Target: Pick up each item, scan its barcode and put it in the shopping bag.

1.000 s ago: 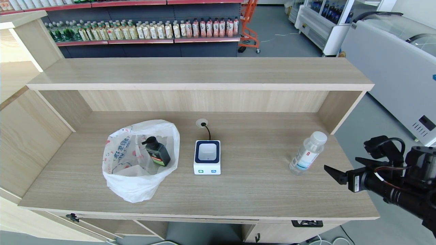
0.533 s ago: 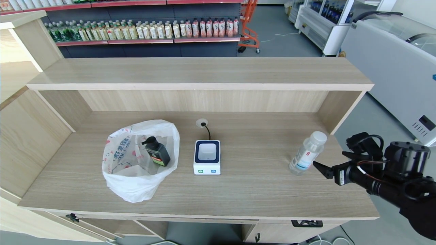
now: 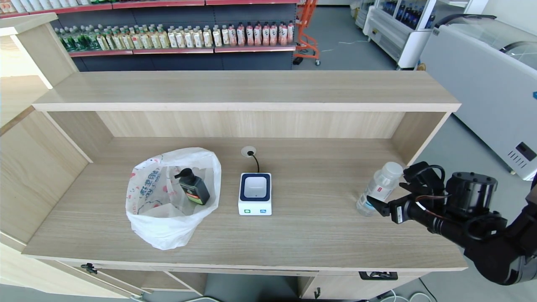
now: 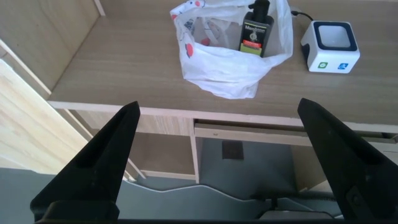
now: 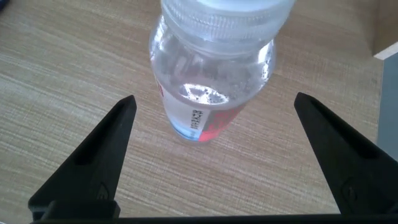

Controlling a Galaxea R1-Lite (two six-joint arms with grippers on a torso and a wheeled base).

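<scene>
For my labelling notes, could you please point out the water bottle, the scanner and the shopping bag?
water bottle [image 3: 381,185]: head view, on its label.
scanner [image 3: 255,187]: head view, on its glass window.
shopping bag [image 3: 168,233]: head view, on its front wall.

You have bright, even light from overhead across the counter. Shadows are soft, and the recess under its raised back ledge is only slightly shaded. Beyond the far left corner, a wooden panel is washed out almost to white. Off the right end, the freezer lid catches glare. The counter's straight edges bow outward toward the corners. In the wrist views, the left gripper and right gripper show as dark silhouettes, while the bottle carries small white highlights.
</scene>
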